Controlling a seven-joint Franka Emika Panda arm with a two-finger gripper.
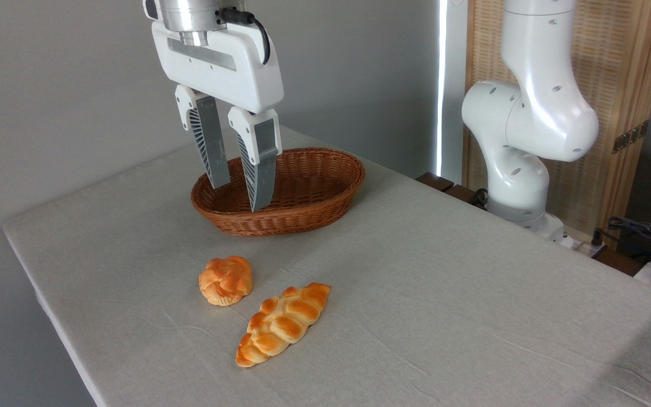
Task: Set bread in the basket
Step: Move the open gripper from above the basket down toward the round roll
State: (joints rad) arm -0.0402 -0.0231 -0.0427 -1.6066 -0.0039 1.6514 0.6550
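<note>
Gripper (239,196): empty, fully open, partly hiding basket (303,195) | bun (225,280), loaf (283,324): unobstructed on desk (444,294)

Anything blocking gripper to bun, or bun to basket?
Nothing visible. The open gripper hangs empty in front of the basket; bare cloth lies down to the round bun. The braided loaf sits beside it, out of both paths.

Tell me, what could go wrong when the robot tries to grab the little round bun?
The long braided loaf lies close beside the bun, so the open gripper might bump or grab the wrong bread. The bun looks glazed and rounded, so it could slip from the fingers. The basket has low sides, so a careless drop might bounce out.
</note>
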